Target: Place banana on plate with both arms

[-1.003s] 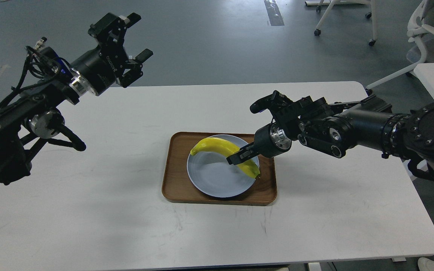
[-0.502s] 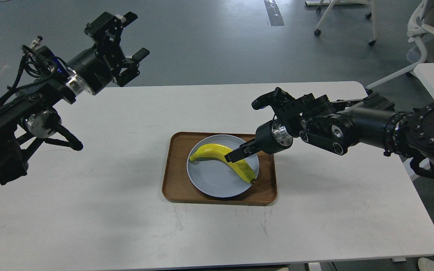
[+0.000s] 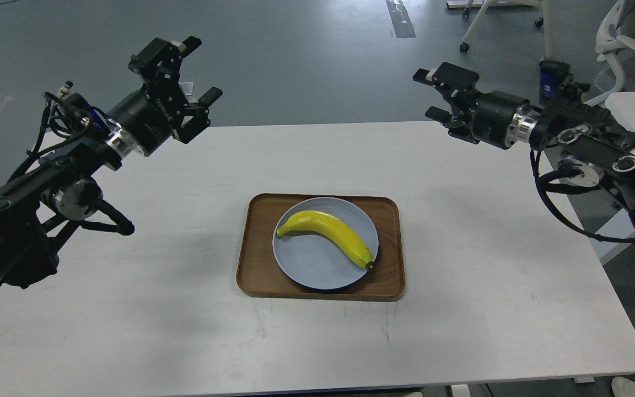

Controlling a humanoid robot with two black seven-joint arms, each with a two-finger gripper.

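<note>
From the head view, the banana (image 3: 328, 234) is lying on the plate (image 3: 309, 267), and the plate is sitting inside the wooden tray (image 3: 257, 275) near the middle of the white table (image 3: 157, 309). The banana is crossing the plate's far and right part, its long axis running from the plate's far-left rim down to the near-right rim, where the dark tip is reaching the plate's edge just above the tray. Nothing is touching the fruit. The left gripper (image 3: 193, 71) is hanging in the air well to the left of the plate and beyond it, over the table's far-left edge, with its fingers spread apart and holding nothing. The right gripper (image 3: 430, 94) is hovering well to the right of the plate and beyond it, near the table's far edge, its two fingers also parted and empty. Both are standing high and well apart from the plate, at roughly similar removes, so neither arm is looking clearly nearer to the banana; the fruit is lying below and toward the robot from each of them. Judging by how things are lying, the placing seems done, and no further grasp appears to be needed.
</note>
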